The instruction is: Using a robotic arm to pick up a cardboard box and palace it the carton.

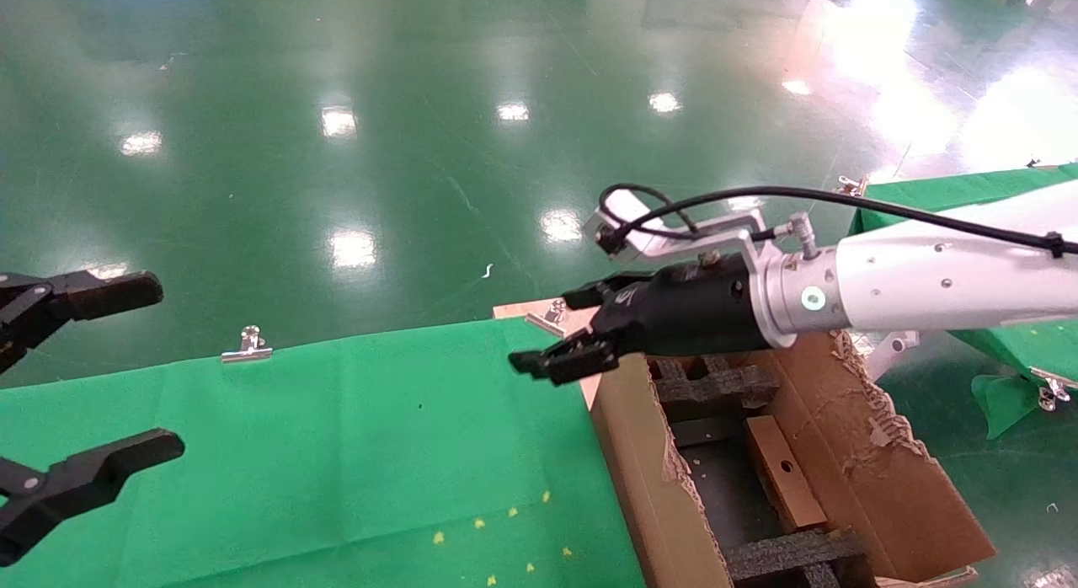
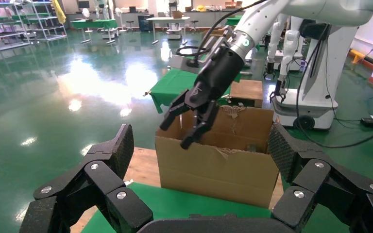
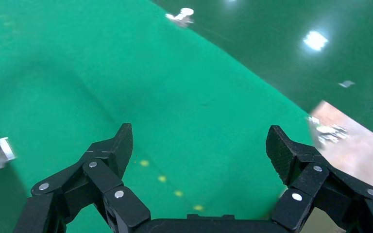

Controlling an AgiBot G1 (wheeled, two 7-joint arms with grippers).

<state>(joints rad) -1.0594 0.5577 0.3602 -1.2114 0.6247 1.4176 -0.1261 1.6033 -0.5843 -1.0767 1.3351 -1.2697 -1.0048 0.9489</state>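
Inside the carton (image 1: 876, 462) lies the cardboard box (image 1: 783, 474); above its rim the right gripper (image 1: 563, 331) hangs open and empty, so the placing looks done, while the left gripper (image 1: 93, 386) waits open over the green cloth (image 1: 337, 453).

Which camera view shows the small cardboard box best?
The head view: the box lies inside the carton, its top face and round hole plainly visible. The left wrist view shows the carton's outer walls and part of its inner walls, with the open right hand above it. The right wrist view shows green cloth and floor, but not the box.
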